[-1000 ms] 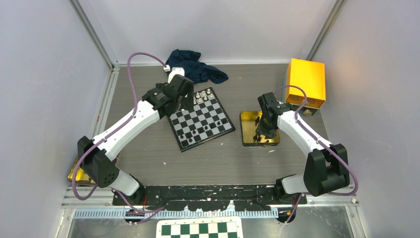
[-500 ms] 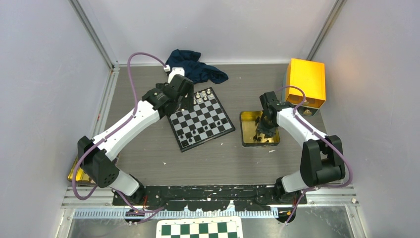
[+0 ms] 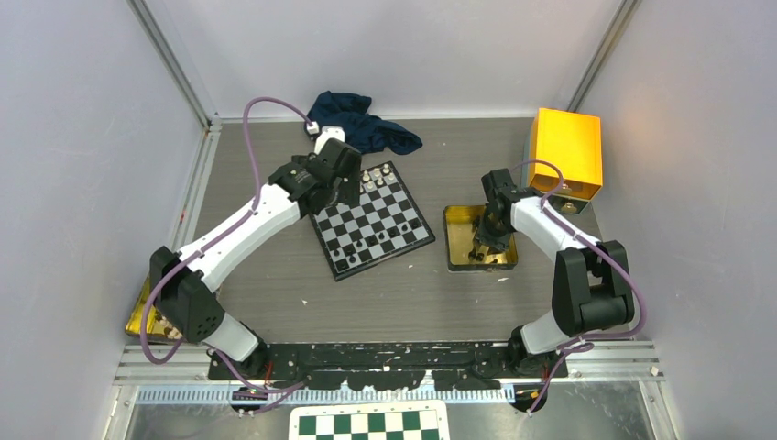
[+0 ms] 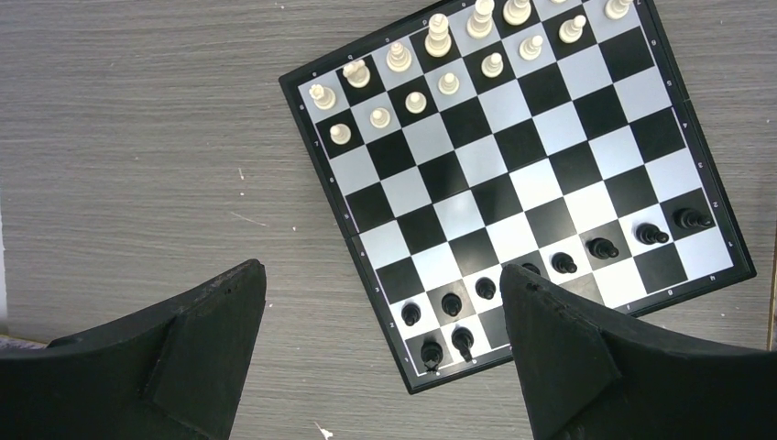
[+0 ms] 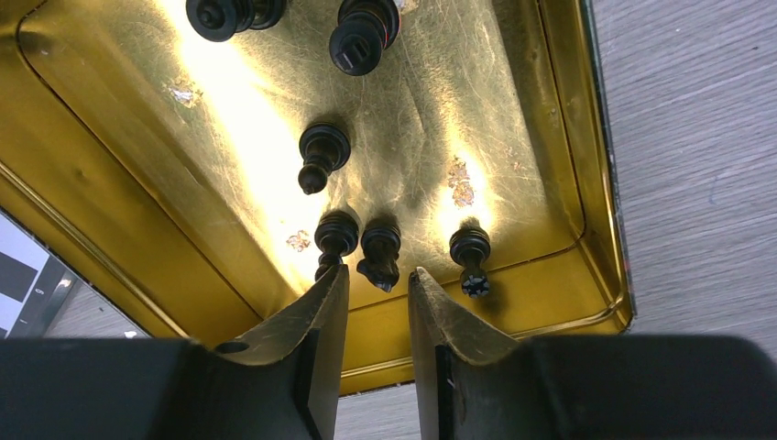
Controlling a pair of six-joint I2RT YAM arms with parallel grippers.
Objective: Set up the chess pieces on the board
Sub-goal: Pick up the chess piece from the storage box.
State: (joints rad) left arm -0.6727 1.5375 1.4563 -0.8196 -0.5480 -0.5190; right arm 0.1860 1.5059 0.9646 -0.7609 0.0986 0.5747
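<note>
Fetching pieces: right pincer (image 5: pixel 377 280), half-open, flanks a tiny black chess piece (image 5: pixel 380 252) in the shallow gold tray (image 5: pixel 513 110) right of the black-and-silver checked board (image 4: pixel 541 183); next, close squarely, lift. Left pincer (image 4: pixel 380 275) gapes above that board.

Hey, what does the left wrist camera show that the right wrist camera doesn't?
Only the left wrist view: white pieces lined up along one edge of the board, and the left gripper wide open. Only the right wrist view: a gold tray with black pieces lying in it, and the right gripper narrowly parted near one of them. Both: black pieces and the grey table.
</note>
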